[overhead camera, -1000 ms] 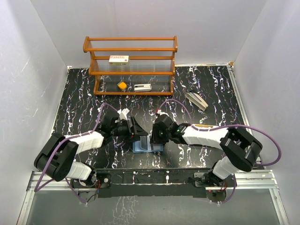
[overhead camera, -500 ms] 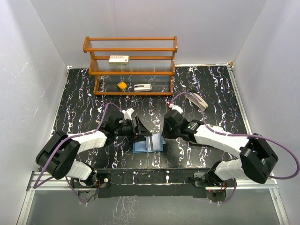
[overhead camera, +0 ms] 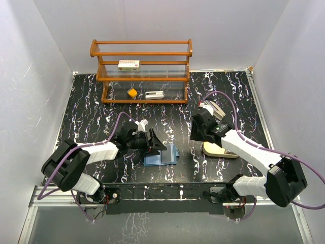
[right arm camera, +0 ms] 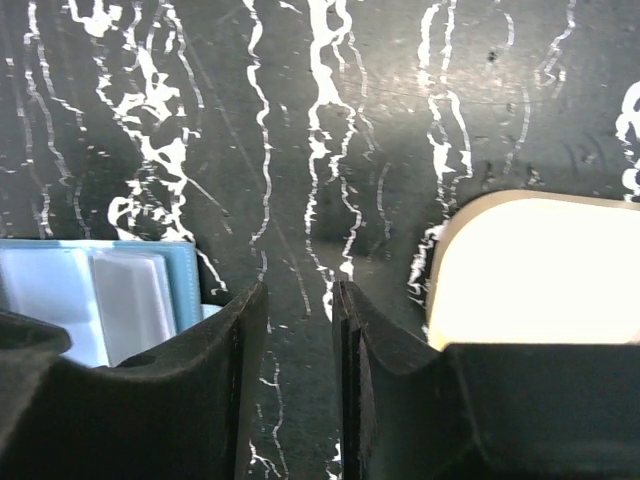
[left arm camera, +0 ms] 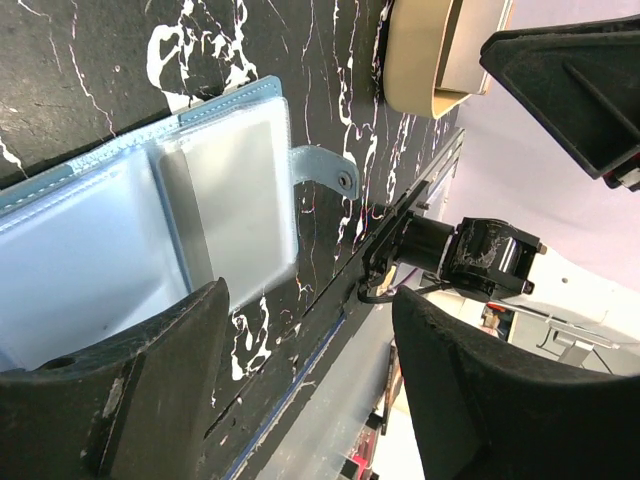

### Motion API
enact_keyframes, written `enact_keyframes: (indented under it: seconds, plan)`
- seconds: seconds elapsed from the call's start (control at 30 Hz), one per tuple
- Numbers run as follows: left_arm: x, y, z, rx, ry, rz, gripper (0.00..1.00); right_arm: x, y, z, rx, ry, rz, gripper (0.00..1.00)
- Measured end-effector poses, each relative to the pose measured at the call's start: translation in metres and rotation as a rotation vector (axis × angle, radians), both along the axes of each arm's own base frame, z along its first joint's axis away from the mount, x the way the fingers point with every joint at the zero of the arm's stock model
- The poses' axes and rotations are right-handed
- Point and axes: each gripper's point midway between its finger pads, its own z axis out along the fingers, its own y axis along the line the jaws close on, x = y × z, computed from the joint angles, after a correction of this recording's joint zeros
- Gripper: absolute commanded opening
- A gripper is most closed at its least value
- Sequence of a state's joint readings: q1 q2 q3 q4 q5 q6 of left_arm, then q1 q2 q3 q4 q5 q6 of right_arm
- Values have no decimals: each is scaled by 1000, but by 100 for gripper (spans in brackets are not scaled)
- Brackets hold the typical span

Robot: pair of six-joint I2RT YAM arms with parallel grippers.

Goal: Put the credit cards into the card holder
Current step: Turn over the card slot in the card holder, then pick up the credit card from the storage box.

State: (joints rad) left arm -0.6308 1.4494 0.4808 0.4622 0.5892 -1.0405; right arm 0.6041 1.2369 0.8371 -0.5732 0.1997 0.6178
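Observation:
The blue card holder point(overhead camera: 162, 155) lies open on the table near the front. In the left wrist view it point(left arm camera: 110, 250) shows pale blue sleeves with a silvery card point(left arm camera: 235, 195) in one, and its clasp tab point(left arm camera: 325, 172) sticks out. My left gripper point(overhead camera: 155, 144) is open and hovers over the middle of the holder's back edge, with nothing between its fingers point(left arm camera: 310, 300). My right gripper point(overhead camera: 197, 136) is open only a little and empty point(right arm camera: 297, 295), above bare table between the holder point(right arm camera: 95, 300) and the tan tray. A few grey credit cards point(overhead camera: 218, 110) lie at the back right, partly hidden by my right arm.
A tan oval tray point(overhead camera: 219, 151) lies under my right forearm and shows in the right wrist view point(right arm camera: 540, 265) and left wrist view point(left arm camera: 415, 60). A wooden shelf rack point(overhead camera: 141, 71) stands at the back with a white box with red marks point(overhead camera: 128, 64). White walls close in three sides.
My right gripper has drawn back from the card holder, moving right and away towards the tan tray. My left gripper has shifted a little to the right at the holder.

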Motion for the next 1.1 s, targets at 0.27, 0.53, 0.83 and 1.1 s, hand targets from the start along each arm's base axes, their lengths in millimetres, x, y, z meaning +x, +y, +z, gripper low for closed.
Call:
enact_keyframes:
  seconds: [0.27,0.53,0.83,1.1]
  plan:
    - [0,0,-1,6,-8,-3,64,-1,-35,-5,-91,47,-76,39]
    - [3,8,17,60,-84,-10,79,16,-77,7,-198,40,-192,47]
    - [7,20,51,131,-224,-34,99,11,-134,-10,-370,181,-374,48]
    - [-1,34,54,211,-247,-77,98,-7,-157,-15,-450,264,-468,49]
